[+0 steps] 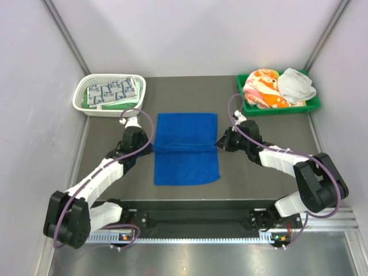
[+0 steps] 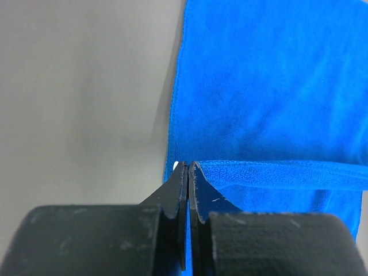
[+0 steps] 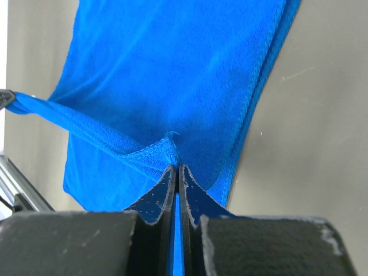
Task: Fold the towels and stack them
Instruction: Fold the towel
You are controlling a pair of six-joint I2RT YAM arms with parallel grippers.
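Observation:
A royal blue towel (image 1: 187, 146) lies on the table between my arms, with a raised ridge across its middle. My left gripper (image 1: 150, 148) is shut on the towel's left edge (image 2: 198, 168). My right gripper (image 1: 219, 144) is shut on its right edge (image 3: 169, 146). The held edge stretches taut between the two grippers, a little above the rest of the cloth (image 2: 270, 86). In the right wrist view the blue cloth (image 3: 172, 69) spreads out beyond the fingers. An orange-pink print towel (image 1: 261, 89) and a grey-white towel (image 1: 296, 85) lie crumpled at the back right.
A white mesh basket (image 1: 80, 98) at the back left holds a folded white towel with grey-blue squares (image 1: 112, 91) on a green cloth. A green plastic tray (image 1: 310, 107) at the back right holds the crumpled towels. White walls enclose the table on three sides.

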